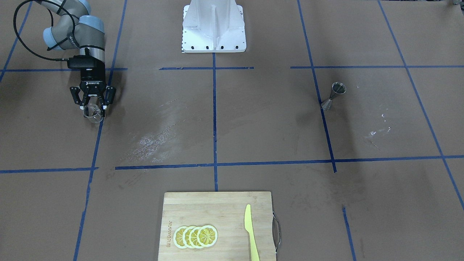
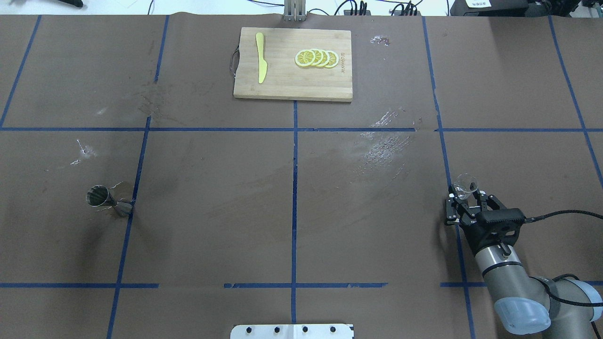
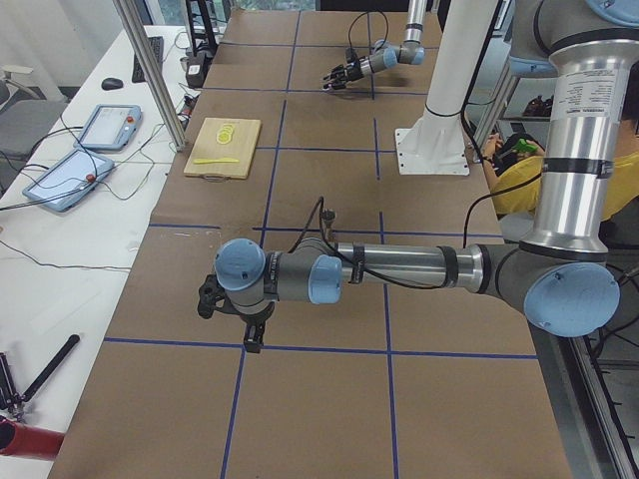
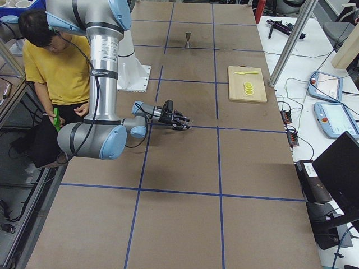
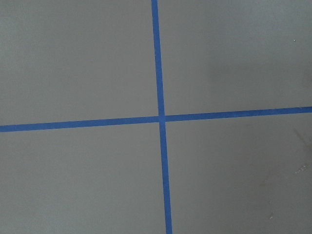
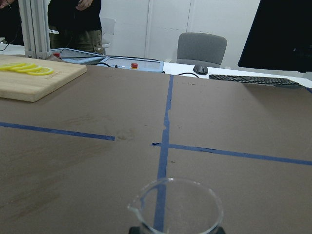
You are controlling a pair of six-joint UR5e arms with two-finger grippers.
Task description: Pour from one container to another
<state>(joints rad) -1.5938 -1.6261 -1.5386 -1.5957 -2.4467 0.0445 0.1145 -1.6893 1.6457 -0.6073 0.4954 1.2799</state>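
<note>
The small clear glass tumbler (image 1: 93,113) sits between the fingers of my right gripper (image 1: 92,106), which is shut on it low over the brown table. The same tumbler (image 2: 466,182) shows at the right gripper (image 2: 464,194) in the overhead view, and its rim (image 6: 175,204) fills the bottom of the right wrist view. The silver hourglass jigger (image 1: 333,96) (image 2: 106,201) stands upright, far across the table on my left side. My left gripper (image 3: 252,339) shows only in the exterior left view, pointing down, and it is open.
A wooden cutting board (image 1: 217,206) (image 2: 292,84) with lemon slices (image 1: 195,236) and a yellow knife (image 1: 251,232) lies at the far middle edge. The white robot base (image 1: 214,29) stands at the near edge. A person (image 4: 50,61) sits behind the robot.
</note>
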